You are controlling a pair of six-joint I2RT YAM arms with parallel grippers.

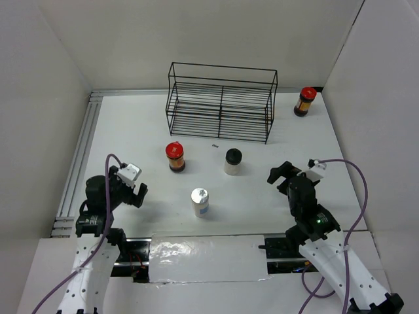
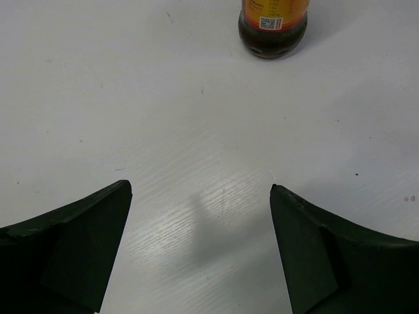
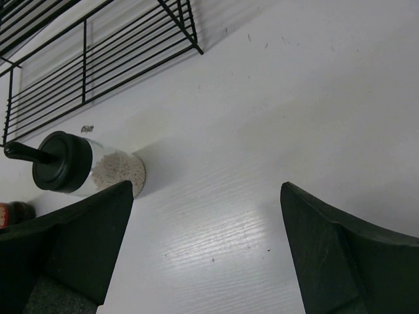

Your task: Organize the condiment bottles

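left end effector [image 2: 200,187] apart, red-lidded jar [image 1: 175,157] ahead | right end effector [image 3: 207,185] apart, black-capped bottle [image 3: 82,167] ahead-left

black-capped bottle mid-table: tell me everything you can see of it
The black-capped bottle is small. The right wrist view shows its body as clear-looking and filled with whitish grains, under a round black cap with a thin black tab sticking out sideways. It stands upright on the white table, in front of the wire rack and apart from it, to the right of a red-lidded jar. Only the table touches it.
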